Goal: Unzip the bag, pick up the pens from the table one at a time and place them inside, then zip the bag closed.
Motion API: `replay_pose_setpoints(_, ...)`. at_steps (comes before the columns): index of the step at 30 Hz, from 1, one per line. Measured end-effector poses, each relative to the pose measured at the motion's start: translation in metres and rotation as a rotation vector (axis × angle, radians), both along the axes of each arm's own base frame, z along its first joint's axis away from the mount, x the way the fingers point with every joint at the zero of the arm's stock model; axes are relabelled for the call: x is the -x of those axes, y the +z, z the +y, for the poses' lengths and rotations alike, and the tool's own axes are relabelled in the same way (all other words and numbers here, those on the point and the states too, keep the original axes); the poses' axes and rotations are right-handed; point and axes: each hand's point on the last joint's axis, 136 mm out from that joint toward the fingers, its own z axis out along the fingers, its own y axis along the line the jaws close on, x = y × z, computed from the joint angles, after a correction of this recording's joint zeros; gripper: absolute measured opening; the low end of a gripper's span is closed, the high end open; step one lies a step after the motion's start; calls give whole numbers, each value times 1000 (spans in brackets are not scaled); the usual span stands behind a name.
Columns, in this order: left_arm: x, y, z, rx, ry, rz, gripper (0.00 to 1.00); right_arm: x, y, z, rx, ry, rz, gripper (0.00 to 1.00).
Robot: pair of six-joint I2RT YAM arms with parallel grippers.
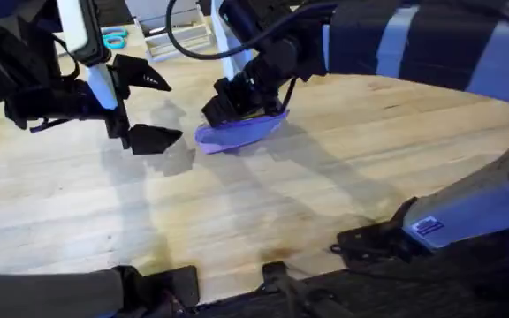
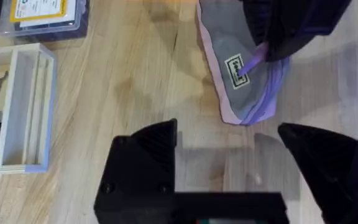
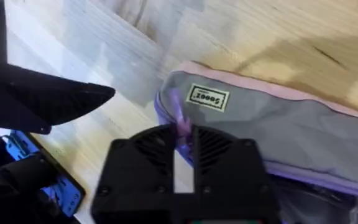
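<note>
Pinching the zip tab of the bag (image 1: 237,132) shut-fingered, the right pincer (image 3: 184,144) seemed mid-unzipping, needing a steady pull, while the left pincer (image 1: 153,110) gaped empty at nine o'clock

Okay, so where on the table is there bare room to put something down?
The near half of the table, in front of the bag, is bare wood, as is the right side. It is crowded around the bag, where the right gripper pinches it and the left gripper hangs open beside it.

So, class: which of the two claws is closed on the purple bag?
The right claw, shut on the bag by its zipper end; the left claw hangs open beside it, holding nothing.
</note>
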Motion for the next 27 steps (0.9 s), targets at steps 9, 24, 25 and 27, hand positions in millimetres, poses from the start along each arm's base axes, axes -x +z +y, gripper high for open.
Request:
replay_pose_setpoints(9,0,0,0,0,0,0,992,0,0,0,-1,-2,2,32)
replay_pose_setpoints(24,5,2,-3,28,-2,28,993,-9,29,-9,-45,-25,-68,32)
replay_pose_setpoints(25,6,3,-4,32,-3,34,993,-11,32,-10,-51,-30,-79,32)
replay_pose_setpoints(27,8,3,-6,35,-7,41,993,-15,38,-12,-62,-38,-100,32)
